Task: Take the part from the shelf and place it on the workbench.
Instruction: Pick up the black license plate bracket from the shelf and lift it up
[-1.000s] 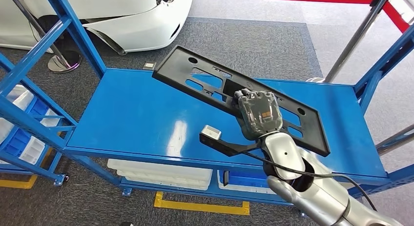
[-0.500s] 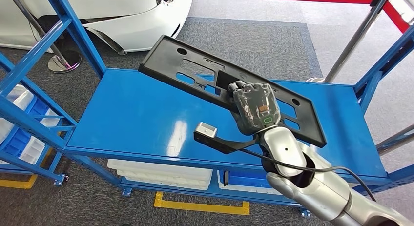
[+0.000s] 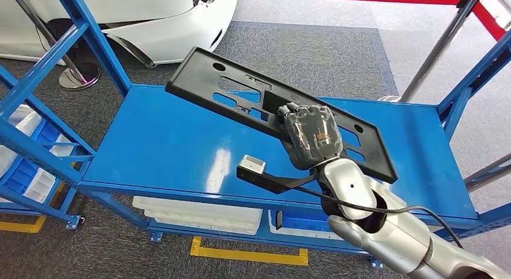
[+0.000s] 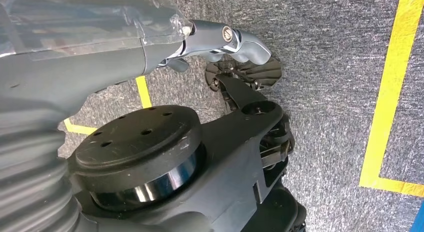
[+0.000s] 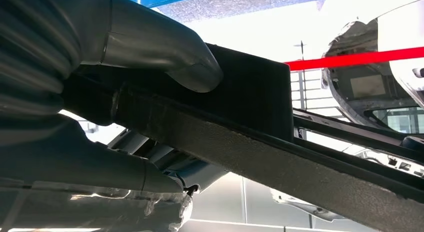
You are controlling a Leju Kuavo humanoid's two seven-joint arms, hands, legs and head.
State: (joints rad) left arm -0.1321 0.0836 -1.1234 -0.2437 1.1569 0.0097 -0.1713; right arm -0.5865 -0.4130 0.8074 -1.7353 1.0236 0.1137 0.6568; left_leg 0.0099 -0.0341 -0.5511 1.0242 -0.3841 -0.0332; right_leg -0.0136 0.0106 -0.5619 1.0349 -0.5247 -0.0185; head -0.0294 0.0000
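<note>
Above the blue shelf (image 3: 163, 146), the right hand (image 3: 313, 137) grips the black part (image 3: 241, 95) near its middle (thumb on one face, fingers on the other), holding it tilted, clear of the surface. Left hand (image 4: 150, 46): empty.

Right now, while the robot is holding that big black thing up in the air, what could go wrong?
The right hand grips the long black part near its middle, so it sticks out to both sides. It might tip or slip from the fingers. The far end hangs close to the blue shelf post, so a swing could knock it. It is also tilted above the blue shelf top, so a drop could bang it.
</note>
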